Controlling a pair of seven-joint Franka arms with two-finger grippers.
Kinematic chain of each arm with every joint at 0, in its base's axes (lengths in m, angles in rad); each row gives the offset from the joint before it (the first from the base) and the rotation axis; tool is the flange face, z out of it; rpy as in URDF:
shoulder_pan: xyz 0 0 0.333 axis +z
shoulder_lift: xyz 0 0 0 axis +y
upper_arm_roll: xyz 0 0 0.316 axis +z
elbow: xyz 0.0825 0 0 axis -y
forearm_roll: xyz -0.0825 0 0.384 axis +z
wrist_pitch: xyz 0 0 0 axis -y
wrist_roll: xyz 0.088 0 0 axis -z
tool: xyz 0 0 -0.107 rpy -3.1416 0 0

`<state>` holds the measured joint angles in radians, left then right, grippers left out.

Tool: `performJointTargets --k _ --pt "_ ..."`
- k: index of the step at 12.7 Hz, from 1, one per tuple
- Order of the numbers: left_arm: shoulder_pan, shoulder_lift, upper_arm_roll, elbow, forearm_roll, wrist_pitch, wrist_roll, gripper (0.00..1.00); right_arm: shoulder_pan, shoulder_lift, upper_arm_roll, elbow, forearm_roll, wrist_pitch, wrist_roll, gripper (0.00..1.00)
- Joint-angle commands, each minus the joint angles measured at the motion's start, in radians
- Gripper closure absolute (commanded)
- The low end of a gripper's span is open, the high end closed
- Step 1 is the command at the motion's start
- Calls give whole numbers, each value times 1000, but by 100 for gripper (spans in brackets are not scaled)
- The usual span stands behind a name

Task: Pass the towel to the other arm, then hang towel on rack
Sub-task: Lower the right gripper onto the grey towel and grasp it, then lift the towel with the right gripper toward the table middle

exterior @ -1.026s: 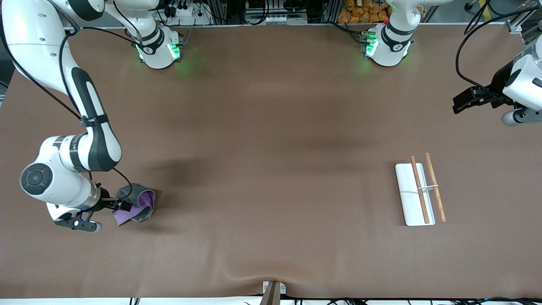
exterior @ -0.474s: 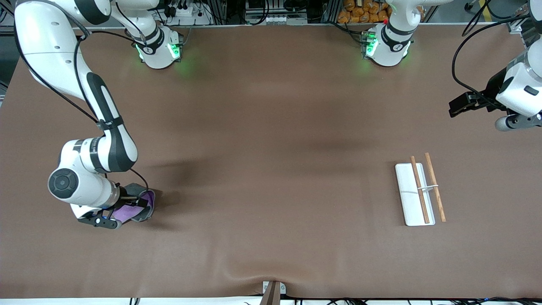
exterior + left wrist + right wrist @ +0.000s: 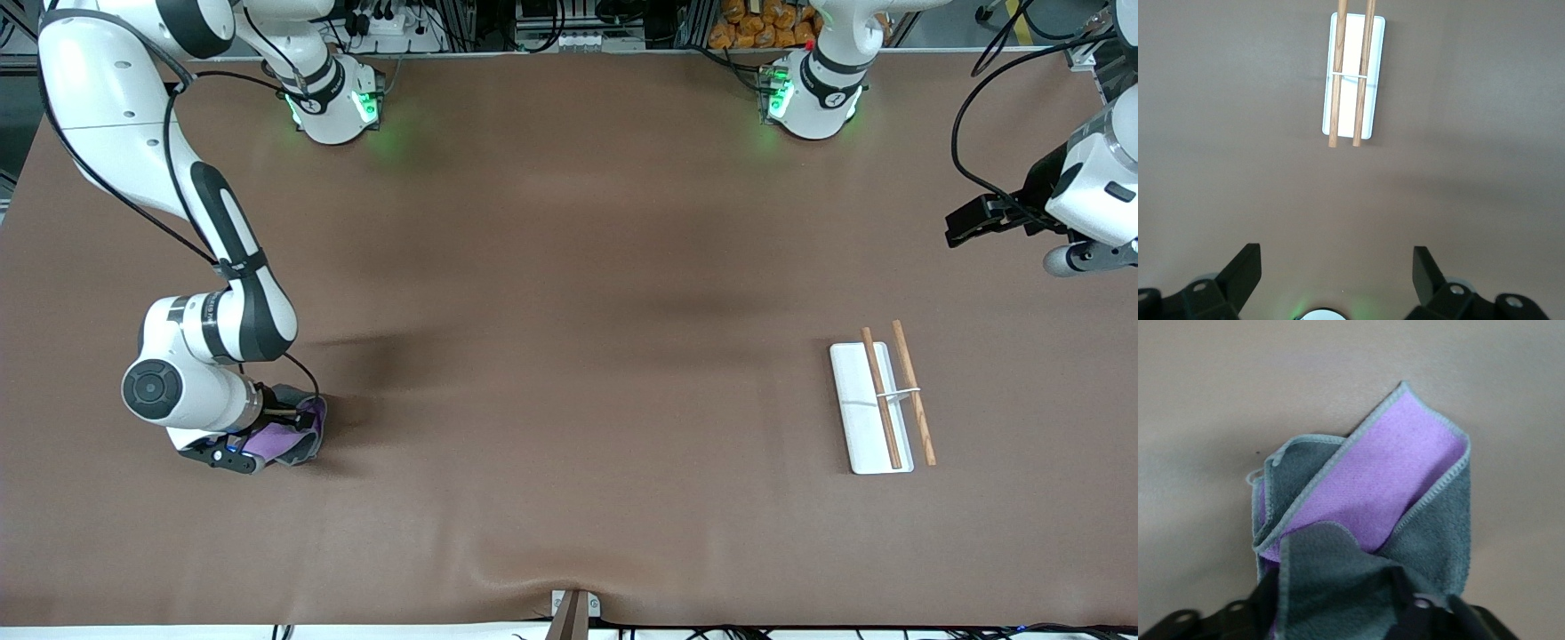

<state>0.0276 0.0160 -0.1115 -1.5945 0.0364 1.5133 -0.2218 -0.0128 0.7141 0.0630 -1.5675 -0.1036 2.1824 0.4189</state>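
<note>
The towel [image 3: 302, 442], dark grey with a purple face showing, lies crumpled on the table at the right arm's end; the right wrist view shows it too [image 3: 1405, 473]. My right gripper [image 3: 286, 425] is low over it, closing, with a raised grey fold between its fingers [image 3: 1268, 593]. The rack [image 3: 858, 427], a white base with two brown rods and a thin metal crossbar, sits toward the left arm's end and shows in the left wrist view [image 3: 1353, 87]. My left gripper [image 3: 960, 227] is open and empty, waiting high over the table's end [image 3: 1336, 273].
Brown table mat [image 3: 569, 356] covers the whole table. A small metal bracket [image 3: 573, 609] sits at the mat's edge nearest the front camera. The two arm bases [image 3: 333, 102] stand along the edge farthest from the camera.
My right gripper has moved in over the towel, so a fold now sits between its fingers. The left arm shifted slightly and has settled.
</note>
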Motion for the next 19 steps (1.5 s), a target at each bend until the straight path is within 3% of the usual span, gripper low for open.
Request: performJointTargets --k 1,6,10,12,15,19 --pt "6 -10 -4 -7 11 13 19 0 2 -8 6 -6 -25 -1 75 100" --pt "5 -10 -4 -7 11 13 19 0 -6 -25 7 -3 -25 -27 77 100" --pt "3 -8 -4 -7 11 13 19 0 14 -145 24 12 -16 -103 69 100" --pt "2 -8 -4 -13 11 15 18 0 59 -237 52 17 -18 -119 69 100" --pt "-1 -5 -4 -24 8 44 18 0 199 -312 46 75 -34 -118 69 100" --pt "-5 22 -5 -19 -41 90 2 0 344 -323 44 214 -36 -115 72 100"
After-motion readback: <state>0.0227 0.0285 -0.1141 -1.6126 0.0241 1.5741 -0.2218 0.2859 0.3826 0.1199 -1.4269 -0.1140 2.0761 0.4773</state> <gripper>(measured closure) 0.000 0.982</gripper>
